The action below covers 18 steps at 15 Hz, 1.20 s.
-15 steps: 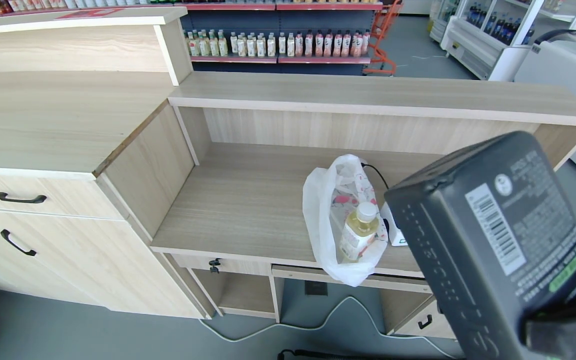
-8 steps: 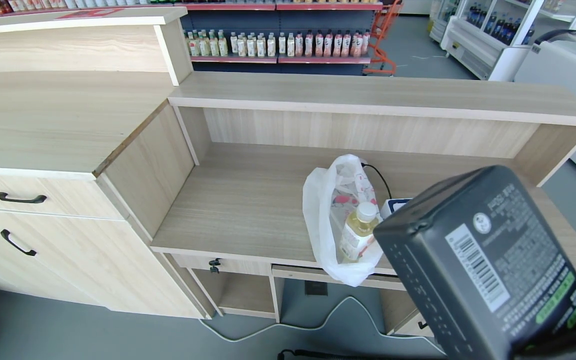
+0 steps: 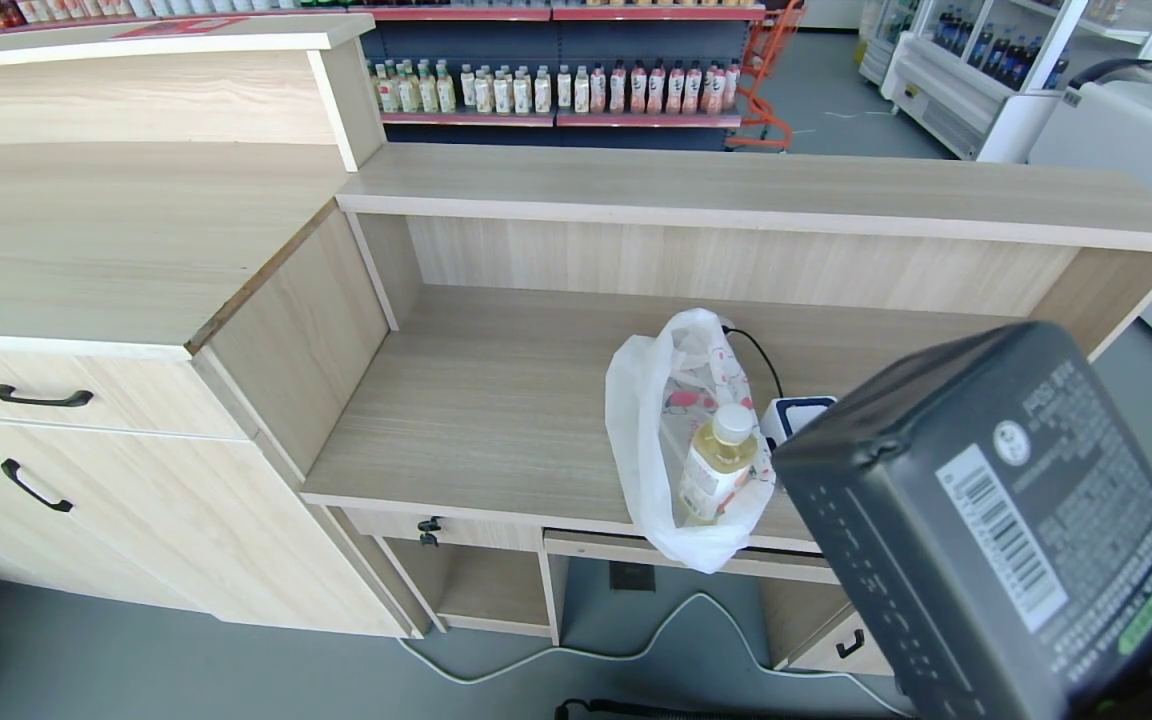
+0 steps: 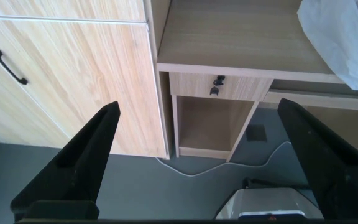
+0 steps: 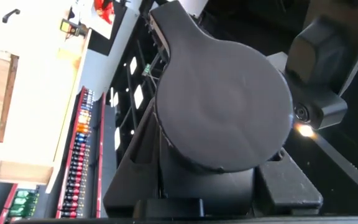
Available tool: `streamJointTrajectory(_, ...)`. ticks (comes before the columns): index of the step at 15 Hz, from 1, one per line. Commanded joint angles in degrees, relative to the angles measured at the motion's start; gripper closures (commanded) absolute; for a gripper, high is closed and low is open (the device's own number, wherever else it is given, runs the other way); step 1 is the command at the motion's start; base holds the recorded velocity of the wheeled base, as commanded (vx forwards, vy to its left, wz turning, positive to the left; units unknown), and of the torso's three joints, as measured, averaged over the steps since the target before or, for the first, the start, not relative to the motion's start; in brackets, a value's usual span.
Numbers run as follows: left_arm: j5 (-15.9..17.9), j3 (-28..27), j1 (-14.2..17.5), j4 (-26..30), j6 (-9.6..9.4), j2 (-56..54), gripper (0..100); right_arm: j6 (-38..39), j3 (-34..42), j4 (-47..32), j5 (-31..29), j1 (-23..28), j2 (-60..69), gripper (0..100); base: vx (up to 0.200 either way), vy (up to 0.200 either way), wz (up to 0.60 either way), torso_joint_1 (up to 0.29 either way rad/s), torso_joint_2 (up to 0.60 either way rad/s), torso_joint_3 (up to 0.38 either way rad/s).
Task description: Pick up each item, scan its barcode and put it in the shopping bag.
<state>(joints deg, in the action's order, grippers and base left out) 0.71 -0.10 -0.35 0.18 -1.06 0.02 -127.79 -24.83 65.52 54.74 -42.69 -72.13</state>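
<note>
A big dark grey pack [image 3: 996,520] with a white barcode label [image 3: 1001,535] hangs close to the head camera at the lower right, in front of the counter's right end. My right gripper [image 5: 219,186] is shut on it; its dark rounded end [image 5: 222,99] shows in the right wrist view. A white plastic shopping bag [image 3: 651,440] stands open on the counter's lower shelf with a yellow drink bottle [image 3: 719,465] inside. Just right of the bag sits a small white and blue scanner [image 3: 798,412]. My left gripper [image 4: 197,162] hangs open and empty over the floor in front of the counter.
The wooden counter [image 3: 496,400] has a raised back ledge [image 3: 736,190] and a taller cabinet with drawers [image 3: 86,400] on the left. A black cable [image 3: 761,350] runs from the scanner. A pale cable [image 3: 576,655] lies on the floor below.
The dark pack has dropped lower in the head view, swinging left and then a little back right. The scanner's top, hidden behind it before, now shows.
</note>
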Motion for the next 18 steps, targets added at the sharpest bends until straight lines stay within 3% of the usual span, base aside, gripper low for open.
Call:
streamJointTrajectory(1,0.0,0.0,0.0,0.0,0.01,0.0,0,-0.1,0.0,0.0,0.0,0.0,0.1,100,0.000,0.000,0.00,0.000,0.00,0.000)
streamJointTrajectory(3,0.0,0.0,0.0,0.0,0.01,0.0,0,0.9,-0.1,0.0,0.0,0.1,0.5,100,0.000,0.000,0.00,0.000,0.00,0.000)
streamJointTrajectory(5,0.0,0.0,0.0,0.0,0.01,0.0,0,11.3,-0.6,-1.0,-3.0,4.9,1.4,100,0.000,0.000,0.00,0.000,0.00,0.000)
streamJointTrajectory(7,0.0,0.0,0.0,0.0,0.01,0.0,0,30.1,-0.4,-6.8,-17.4,18.3,5.6,100,0.000,0.000,0.00,0.000,0.00,0.000)
streamJointTrajectory(8,0.0,0.0,0.0,0.0,0.01,0.0,0,37.3,-0.4,-10.6,-22.8,22.3,7.5,100,0.000,0.000,0.00,0.000,0.00,0.000)
streamJointTrajectory(9,0.0,0.0,0.0,0.0,0.01,0.0,0,50.5,-0.4,-17.5,-30.4,29.3,9.6,100,0.000,0.000,0.00,0.000,0.00,0.000)
streamJointTrajectory(11,0.0,0.0,0.0,0.0,0.01,0.0,0,66.6,0.0,-22.5,-32.1,40.2,10.3,100,0.000,0.000,0.00,0.000,0.00,0.000)
streamJointTrajectory(13,0.0,0.0,0.0,0.0,0.01,0.0,0,68.2,0.0,-25.9,-31.4,48.3,11.8,100,0.000,0.000,0.00,0.000,0.00,0.000)
streamJointTrajectory(15,0.0,0.0,0.0,0.0,0.01,0.0,0,71.0,0.0,-26.1,-31.4,51.3,12.1,100,0.000,0.000,0.00,0.000,0.00,0.000)
streamJointTrajectory(18,0.0,0.0,0.0,0.0,0.01,0.0,0,83.8,-0.4,-25.0,-31.5,54.5,9.3,100,0.000,0.000,0.20,0.001,0.00,0.001)
